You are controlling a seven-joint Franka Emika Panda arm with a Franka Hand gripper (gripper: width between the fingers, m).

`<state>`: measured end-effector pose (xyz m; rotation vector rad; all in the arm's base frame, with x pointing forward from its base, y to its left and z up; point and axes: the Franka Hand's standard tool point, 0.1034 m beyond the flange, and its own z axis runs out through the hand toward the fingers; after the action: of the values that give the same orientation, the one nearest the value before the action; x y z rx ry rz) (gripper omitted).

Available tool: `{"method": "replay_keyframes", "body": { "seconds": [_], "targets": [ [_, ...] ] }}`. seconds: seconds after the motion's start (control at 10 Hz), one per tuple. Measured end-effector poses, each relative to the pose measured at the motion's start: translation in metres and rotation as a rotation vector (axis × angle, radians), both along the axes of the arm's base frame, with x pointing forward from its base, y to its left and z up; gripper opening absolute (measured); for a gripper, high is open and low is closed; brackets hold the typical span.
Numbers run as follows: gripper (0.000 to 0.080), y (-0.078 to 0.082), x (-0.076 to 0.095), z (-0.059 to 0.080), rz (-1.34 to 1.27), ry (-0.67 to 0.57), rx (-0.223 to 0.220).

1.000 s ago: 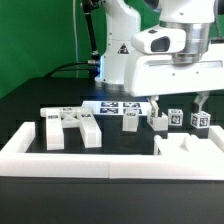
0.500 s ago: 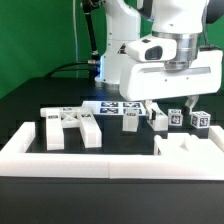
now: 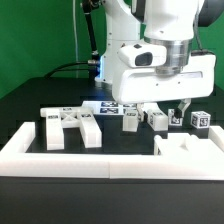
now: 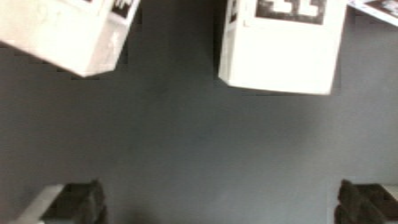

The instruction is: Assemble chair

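Observation:
The chair lies in loose white tagged parts on the black table. The X-braced frame [image 3: 70, 126] is at the exterior view's left. Several small square legs stand in a row: one [image 3: 130, 120], one [image 3: 158, 120], one [image 3: 178, 119] and one [image 3: 201, 120]. A flat slab part [image 3: 186, 147] lies at the front right. My gripper [image 3: 163, 108] hangs open and empty just above the middle legs. In the wrist view two white tagged parts [image 4: 281, 45] [image 4: 68, 35] lie on the dark table beyond my open gripper [image 4: 221, 203], whose fingertips [image 4: 71, 202] touch nothing.
A long low white rail [image 3: 90, 161] runs along the front, with a raised end [image 3: 18, 142] at the left. The marker board [image 3: 112, 105] lies flat behind the legs. The robot's white base stands at the back, against a green backdrop.
The arm and gripper have moved toward the exterior view's left, from over the rightmost legs to over the middle ones. The gripper stays open. No part has moved.

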<state>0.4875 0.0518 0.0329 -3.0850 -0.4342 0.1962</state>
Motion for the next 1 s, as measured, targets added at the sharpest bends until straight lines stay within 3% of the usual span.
{"method": "replay_keyframes", "body": {
  "seconds": [0.2,0.9,1.0],
  "targets": [
    [0.0648,0.001,-0.001,-0.004,0.006,0.117,-0.01],
    [0.0648,0.005,-0.028,-0.015,0.032,0.652,-0.118],
    [0.0648,0.009,-0.025,-0.019,0.036,0.712,-0.131]
  ]
}}
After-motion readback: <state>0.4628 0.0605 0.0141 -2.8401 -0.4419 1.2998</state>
